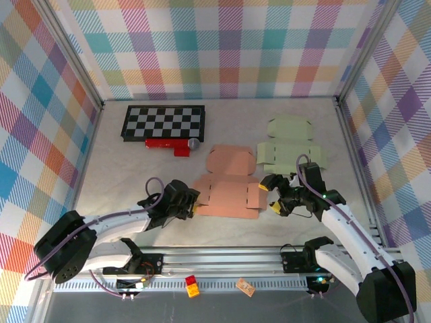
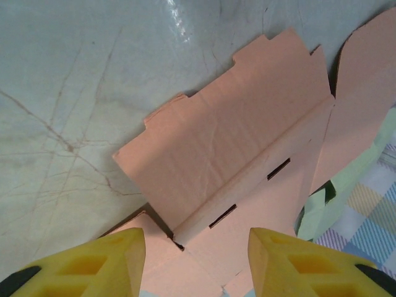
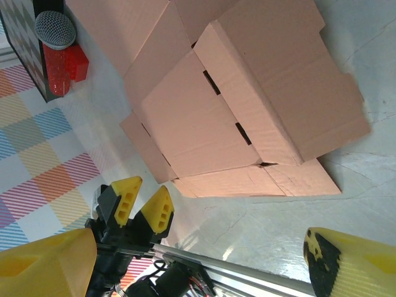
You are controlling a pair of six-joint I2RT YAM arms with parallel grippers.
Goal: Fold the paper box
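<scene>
The salmon paper box (image 1: 225,185) lies mostly flat in the middle of the table, with flaps spread out. In the left wrist view one long panel (image 2: 223,142) stands folded up along a slotted crease. My left gripper (image 1: 190,200) is at the box's left edge. It is open, with its yellow fingers (image 2: 111,263) on either side of the box's near corner (image 2: 204,260), and it holds nothing. My right gripper (image 1: 273,196) sits just off the box's right flap, wide open over bare table (image 3: 198,247). The right wrist view shows the box (image 3: 204,130) and the left gripper (image 3: 143,207) beyond it.
A black-and-white checkerboard (image 1: 163,122) and a red block with a grey mesh ball (image 1: 172,144) lie at the back left. A pale green flat box (image 1: 291,145) lies at the back right. The metal rail (image 1: 222,259) runs along the near edge. Plaid walls enclose the table.
</scene>
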